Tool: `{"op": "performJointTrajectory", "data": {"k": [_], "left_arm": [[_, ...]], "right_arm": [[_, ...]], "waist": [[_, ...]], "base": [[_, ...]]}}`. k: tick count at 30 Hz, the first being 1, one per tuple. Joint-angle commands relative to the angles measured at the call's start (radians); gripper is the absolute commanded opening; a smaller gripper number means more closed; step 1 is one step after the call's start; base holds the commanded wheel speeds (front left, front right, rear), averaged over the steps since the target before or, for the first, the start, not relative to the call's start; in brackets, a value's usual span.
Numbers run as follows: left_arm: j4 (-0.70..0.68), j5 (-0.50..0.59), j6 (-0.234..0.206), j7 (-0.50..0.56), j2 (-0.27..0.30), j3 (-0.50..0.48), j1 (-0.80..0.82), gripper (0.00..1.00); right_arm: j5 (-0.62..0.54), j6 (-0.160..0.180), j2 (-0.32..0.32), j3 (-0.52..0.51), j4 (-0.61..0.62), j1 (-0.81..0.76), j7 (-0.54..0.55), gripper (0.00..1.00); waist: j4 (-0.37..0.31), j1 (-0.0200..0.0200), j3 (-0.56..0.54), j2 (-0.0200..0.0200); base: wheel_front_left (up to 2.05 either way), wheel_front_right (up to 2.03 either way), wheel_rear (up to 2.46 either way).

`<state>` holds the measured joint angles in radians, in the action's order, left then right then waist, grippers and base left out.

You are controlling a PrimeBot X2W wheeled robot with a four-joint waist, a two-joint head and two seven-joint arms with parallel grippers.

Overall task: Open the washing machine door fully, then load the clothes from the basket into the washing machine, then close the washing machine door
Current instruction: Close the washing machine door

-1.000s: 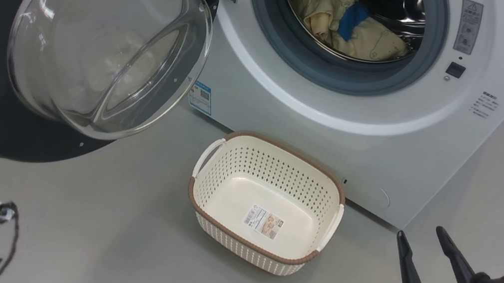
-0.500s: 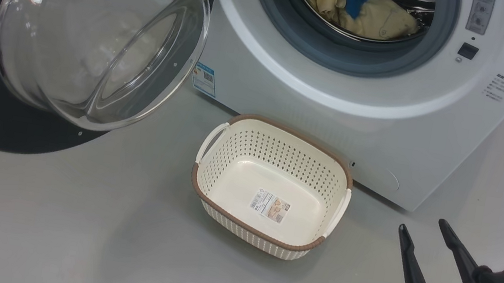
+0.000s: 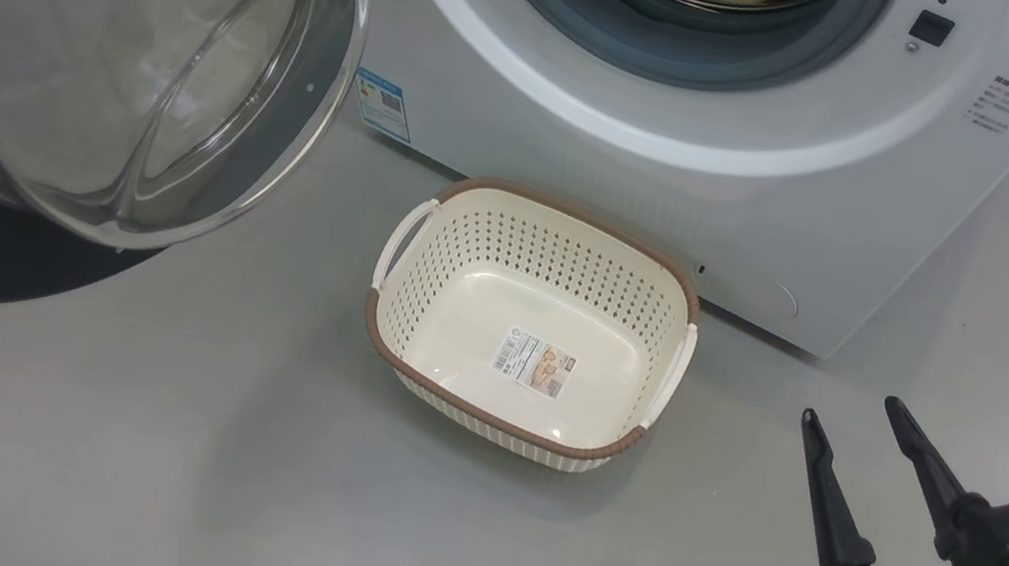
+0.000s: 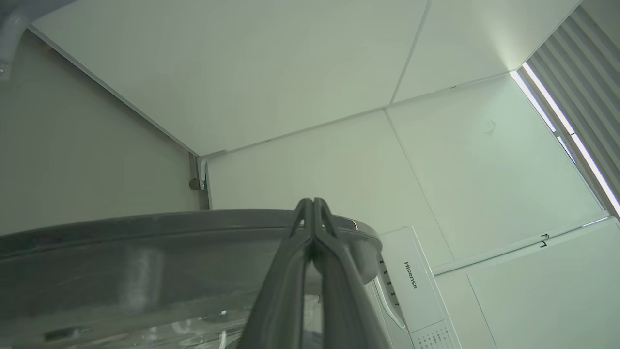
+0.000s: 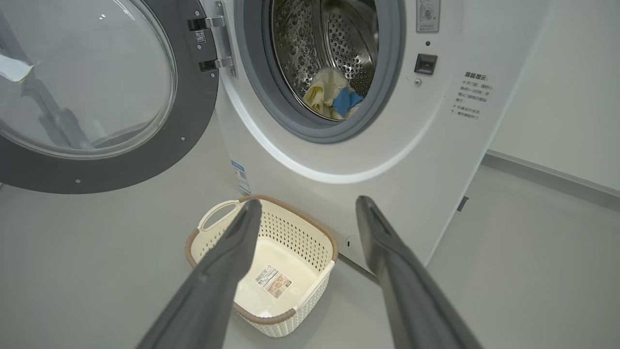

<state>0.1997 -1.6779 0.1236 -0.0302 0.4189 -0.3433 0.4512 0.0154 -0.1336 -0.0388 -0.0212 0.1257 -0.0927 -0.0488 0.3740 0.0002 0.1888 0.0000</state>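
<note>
Here's the big white washing machine (image 5: 436, 160), standing on the grey floor (image 3: 134, 447) with its mouth wide open: grey rubber gasket (image 5: 387, 72) all round, perforated steel drum (image 5: 334, 34) shining behind it. The washing machine door (image 5: 82, 82) is swung right out to the left on its metal hinge (image 5: 218, 43), dark rim facing the room and the clear glass bowl bulging towards us.

Down on the floor, just in front of the machine and below the opening, sits the cream basket (image 3: 549, 255), upright, brown rim up, with nothing inside but the label sticker (image 3: 534, 363) on its bottom.

And the clothes (image 5: 329, 94)? In the drum: a pale yellow heap low in the opening, with a bright blue patch showing on it.

The right gripper (image 3: 851, 409) hangs over the floor to the right of the basket, well apart from it, its two dark fingers spread wide with nothing between them. The left gripper (image 4: 314, 203) is up by the top edge of the door, its fingers pressed together tip to tip and holding nothing. Whether they touch the rim, I cannot tell.
</note>
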Motion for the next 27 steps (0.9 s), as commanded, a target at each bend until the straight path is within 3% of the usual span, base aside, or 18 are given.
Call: {"op": "performJointTrajectory", "data": {"k": [1, 15, 27], "left_arm": [[-0.005, -0.003, 0.007, 0.012, 0.071, -0.047, 0.048, 0.00], [0.206, 0.012, 0.007, 0.081, 0.123, -0.086, 0.133, 0.00], [0.261, 0.042, 0.007, 0.186, 0.128, -0.043, 0.133, 0.00]], "right_arm": [[-0.009, 0.003, -0.014, 0.024, 0.040, 0.039, 0.006, 1.00], [-0.001, 0.003, -0.046, 0.031, 0.070, 0.055, 0.034, 1.00], [0.004, 0.003, -0.046, 0.040, 0.072, 0.058, 0.042, 1.00]], "waist": [[-0.010, -0.0002, 0.012, 0.0000], [-0.046, -0.0002, 0.079, 0.0000], [-0.042, -0.0002, 0.093, 0.0000]], "base": [[0.00, 0.00, 0.00], [0.00, 0.00, 0.00], [0.00, 0.00, 0.00]]}}
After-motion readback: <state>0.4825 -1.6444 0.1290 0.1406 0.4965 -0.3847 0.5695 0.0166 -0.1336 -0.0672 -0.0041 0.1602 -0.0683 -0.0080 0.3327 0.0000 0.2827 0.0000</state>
